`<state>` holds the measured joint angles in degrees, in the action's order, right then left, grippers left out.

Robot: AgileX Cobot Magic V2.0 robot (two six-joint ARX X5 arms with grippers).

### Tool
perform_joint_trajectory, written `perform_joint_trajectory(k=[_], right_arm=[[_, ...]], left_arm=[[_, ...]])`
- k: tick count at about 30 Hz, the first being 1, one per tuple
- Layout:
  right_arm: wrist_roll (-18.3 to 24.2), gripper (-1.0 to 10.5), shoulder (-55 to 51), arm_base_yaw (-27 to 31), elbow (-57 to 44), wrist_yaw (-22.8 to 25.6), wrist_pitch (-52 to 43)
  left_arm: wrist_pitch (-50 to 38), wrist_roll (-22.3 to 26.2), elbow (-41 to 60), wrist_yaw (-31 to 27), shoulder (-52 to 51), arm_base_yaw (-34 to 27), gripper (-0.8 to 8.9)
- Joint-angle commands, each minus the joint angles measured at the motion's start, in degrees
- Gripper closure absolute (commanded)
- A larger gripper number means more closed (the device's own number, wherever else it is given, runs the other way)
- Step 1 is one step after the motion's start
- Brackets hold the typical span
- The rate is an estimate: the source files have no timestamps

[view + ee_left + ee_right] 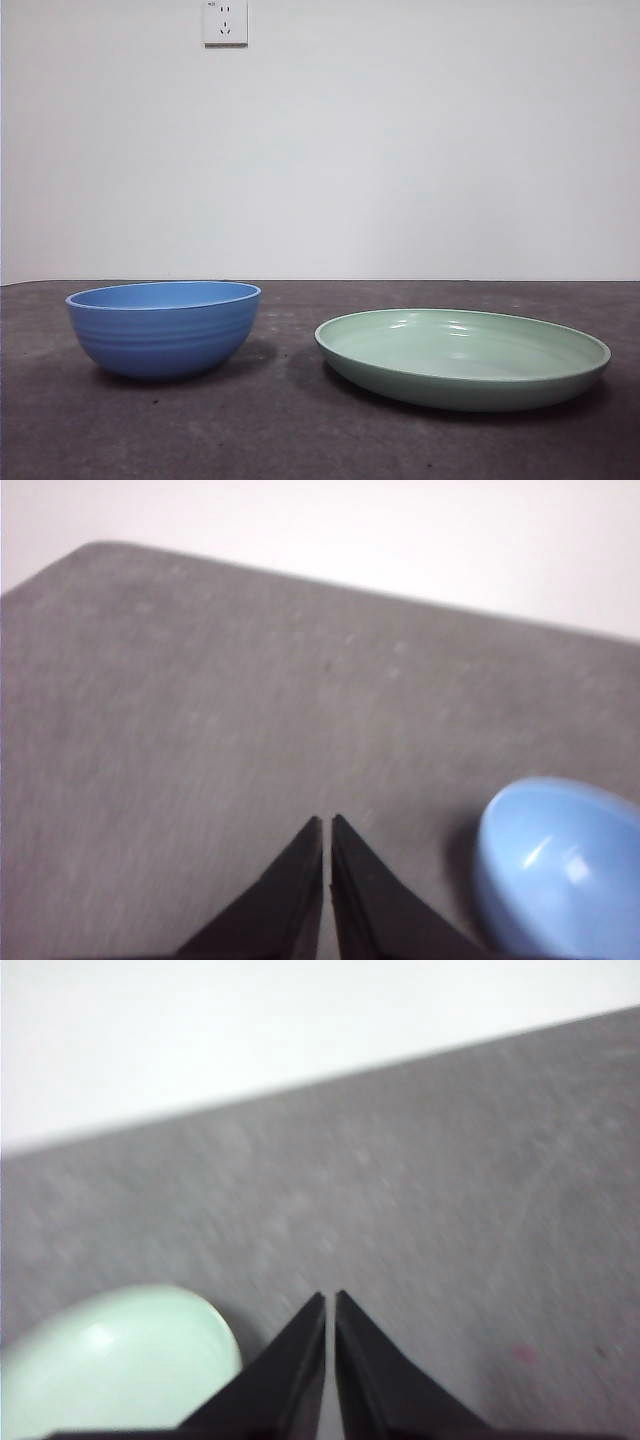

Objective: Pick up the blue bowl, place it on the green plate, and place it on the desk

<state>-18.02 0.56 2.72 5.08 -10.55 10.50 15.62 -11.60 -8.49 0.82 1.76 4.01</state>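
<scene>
The blue bowl [163, 327] stands upright on the desk [290, 430] at the left of the front view. The green plate [462, 357] lies on the desk to its right, apart from it. Neither arm shows in the front view. In the left wrist view my left gripper [327, 820] is shut and empty above the desk, with the blue bowl [560, 870] off to one side of it. In the right wrist view my right gripper [330, 1296] is shut and empty, with the green plate [115, 1365] beside it.
A white wall with a power socket [225, 22] rises behind the desk's far edge. Bare desk [200, 730] lies around both grippers.
</scene>
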Motion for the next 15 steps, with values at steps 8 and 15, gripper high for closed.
perform_joint_trajectory(k=[8, 15], right_arm=[[-9.0, 9.4, 9.7, 0.0, 17.7, -6.7, 2.6], [-8.5, 9.4, 22.2, 0.0, 30.3, -16.7, 8.0]], left_arm=[[11.1, -3.0, -24.4, 2.2, 12.4, 1.3, 7.98], [17.9, -3.0, -39.0, 8.4, 23.6, 1.3, 7.98]])
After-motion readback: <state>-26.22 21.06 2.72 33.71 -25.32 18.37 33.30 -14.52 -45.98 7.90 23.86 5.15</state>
